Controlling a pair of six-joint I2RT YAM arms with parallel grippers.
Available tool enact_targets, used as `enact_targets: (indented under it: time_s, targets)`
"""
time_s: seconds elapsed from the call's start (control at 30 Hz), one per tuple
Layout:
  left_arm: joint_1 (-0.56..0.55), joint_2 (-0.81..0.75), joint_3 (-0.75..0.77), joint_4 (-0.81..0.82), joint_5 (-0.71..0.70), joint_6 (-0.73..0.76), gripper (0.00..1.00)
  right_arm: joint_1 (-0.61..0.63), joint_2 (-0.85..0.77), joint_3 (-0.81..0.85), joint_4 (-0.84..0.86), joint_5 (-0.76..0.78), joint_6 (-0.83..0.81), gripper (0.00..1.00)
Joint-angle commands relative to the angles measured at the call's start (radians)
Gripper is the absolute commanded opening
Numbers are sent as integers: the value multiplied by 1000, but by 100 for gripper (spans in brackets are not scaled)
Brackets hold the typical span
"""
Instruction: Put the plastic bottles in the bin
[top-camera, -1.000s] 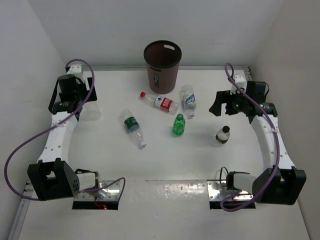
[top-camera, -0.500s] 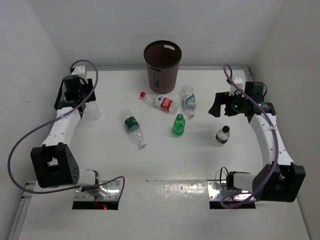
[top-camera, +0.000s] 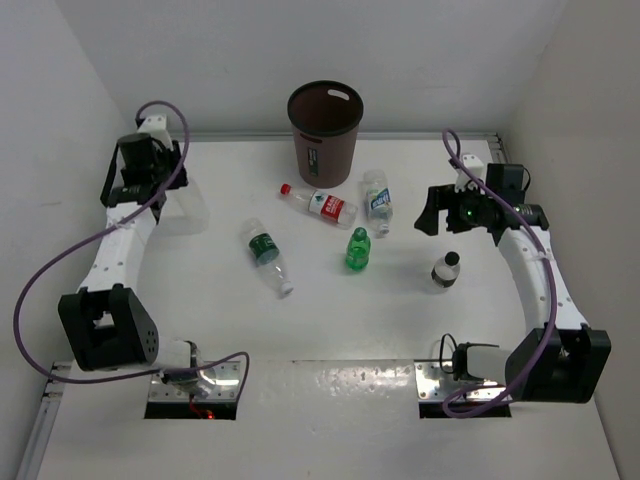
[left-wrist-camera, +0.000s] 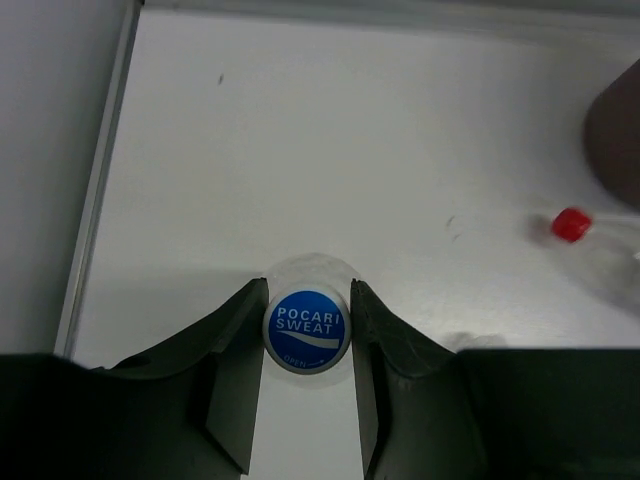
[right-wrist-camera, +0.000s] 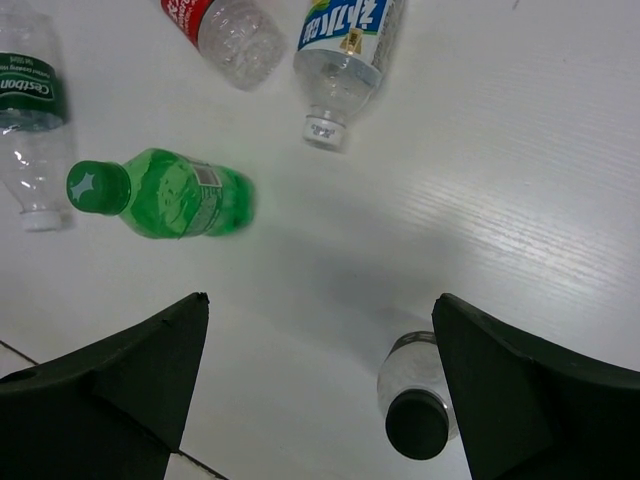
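Beside the left rail (left-wrist-camera: 100, 200), my left gripper (left-wrist-camera: 308, 292) pinches a clear blue-capped bottle (left-wrist-camera: 307, 324). My right gripper (right-wrist-camera: 320, 300) gapes wide over open white table (right-wrist-camera: 480, 180), a short dark-capped bottle (right-wrist-camera: 418, 405) below.

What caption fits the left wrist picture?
The left gripper pinches a blue-capped bottle between its jaws.

My white table (top-camera: 220, 320) carries the bin (top-camera: 325, 140), the green bottle (top-camera: 358, 250) and short bottle (top-camera: 446, 270) upright, and the red-label bottle (top-camera: 325, 206), blue-label bottle (top-camera: 377, 200) and Cestbon bottle (top-camera: 265, 252) lying.
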Motion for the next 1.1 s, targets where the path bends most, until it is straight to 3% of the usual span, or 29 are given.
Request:
enact_targets:
  time_s: [0.0, 0.17, 0.37, 0.6, 0.63, 0.87, 0.97, 1.0, 1.03, 1.07]
  targets:
    - [-35, -4, 213, 14, 132, -79, 6, 8, 3, 6, 14, -31, -15, 92]
    - [-182, 83, 576, 14, 236, -137, 6, 13, -17, -3, 23, -137, -67, 90]
    - [-351, 258, 835, 78, 305, -148, 6, 27, -60, -33, 106, -217, -67, 89]
    - [-544, 480, 983, 78, 161, -29, 6, 91, -68, -1, 88, -266, -148, 89]
    - [-556, 502, 992, 78, 99, -29, 6, 106, -71, 4, 82, -262, -162, 89]
    - [-598, 628, 1054, 47, 14, 42, 8, 175, -40, 36, 72, -205, -191, 88]
    - [-618, 637, 1040, 17, -11, 63, 42, 252, -13, 33, 106, -167, -196, 88]
    - [-618, 637, 1025, 17, -23, 63, 76, 284, -5, 35, 117, -156, -197, 88]
    - [-618, 628, 1025, 17, -49, 38, 100, 301, 9, 39, 131, -125, -199, 88]
    - [-618, 628, 1025, 17, -49, 25, 100, 329, 9, 41, 138, -116, -196, 86]
